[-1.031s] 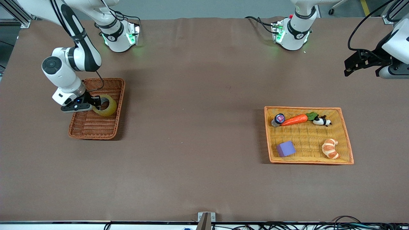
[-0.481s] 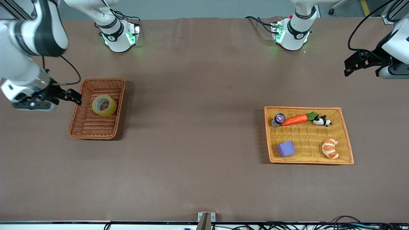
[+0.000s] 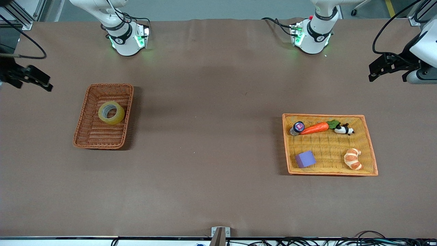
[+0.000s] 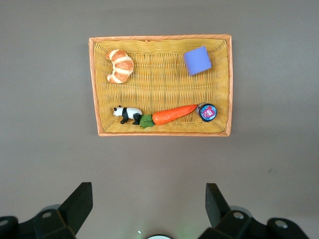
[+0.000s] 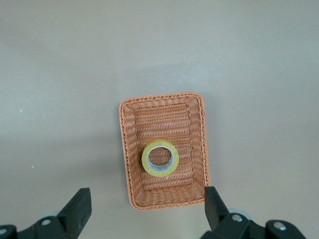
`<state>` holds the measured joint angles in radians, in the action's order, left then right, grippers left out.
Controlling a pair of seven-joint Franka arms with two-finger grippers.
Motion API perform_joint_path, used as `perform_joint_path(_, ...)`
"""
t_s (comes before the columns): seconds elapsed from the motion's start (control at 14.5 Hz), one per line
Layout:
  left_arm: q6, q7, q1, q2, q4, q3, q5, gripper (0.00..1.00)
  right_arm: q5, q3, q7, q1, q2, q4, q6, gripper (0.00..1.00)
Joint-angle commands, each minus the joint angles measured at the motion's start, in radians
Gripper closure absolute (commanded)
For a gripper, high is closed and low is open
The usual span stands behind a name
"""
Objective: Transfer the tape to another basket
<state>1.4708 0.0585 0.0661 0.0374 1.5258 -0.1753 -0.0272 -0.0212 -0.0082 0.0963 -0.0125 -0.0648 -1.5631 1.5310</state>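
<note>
A: Tape (image 3: 111, 112) sits flat in the reddish-brown basket (image 3: 89, 136) — done?
B: Looks it. Right gripper (image 3: 32, 78) spread wide, empty, up high over that basket; left gripper (image 3: 384, 66) waits open too — just stay clear.

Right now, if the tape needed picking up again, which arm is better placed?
The right. Its open gripper hangs above the reddish-brown basket holding the tape. The left gripper, also open, waits over the yellow-orange basket at the left arm's end.
</note>
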Motion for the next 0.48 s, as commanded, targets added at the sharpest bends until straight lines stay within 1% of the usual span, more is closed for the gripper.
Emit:
perform_joint_path(0.0,-0.007,-0.022,0.004,0.012,-0.001,-0.001,-0.017,0.0,0.02,0.024,0.014,-0.027,0.049,0.094,-0.049,0.0)
perform_joint_path(0.41,-0.007,-0.023,0.004,0.012,-0.001,-0.003,-0.016,0.0,0.032,0.024,0.002,-0.024,0.051,0.092,-0.068,0.0)
